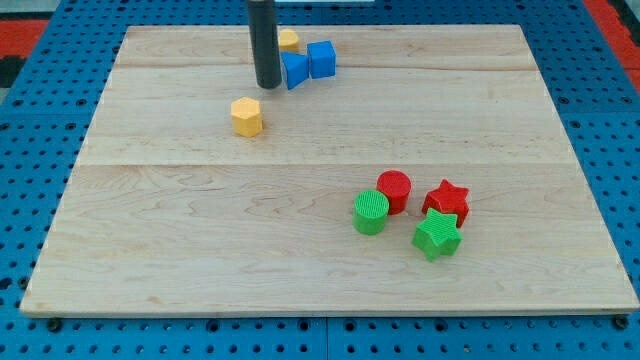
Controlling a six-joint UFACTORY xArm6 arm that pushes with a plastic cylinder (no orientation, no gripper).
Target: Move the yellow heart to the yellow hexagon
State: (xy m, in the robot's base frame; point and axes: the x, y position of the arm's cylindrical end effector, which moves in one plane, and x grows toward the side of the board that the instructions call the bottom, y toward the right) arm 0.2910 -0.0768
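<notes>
The yellow heart (288,40) lies near the view's top edge of the wooden board (200,250), partly hidden behind my rod. The yellow hexagon (246,116) sits lower and a little to the left, apart from the heart. My tip (267,84) rests on the board just left of a blue triangular block (295,70), below the heart and up and right of the hexagon, touching neither yellow block as far as I can see.
A blue cube (321,59) stands right of the blue triangular block and the heart. At the lower right are a red cylinder (394,191), a red star (446,201), a green cylinder (370,212) and a green star (437,236), bunched together.
</notes>
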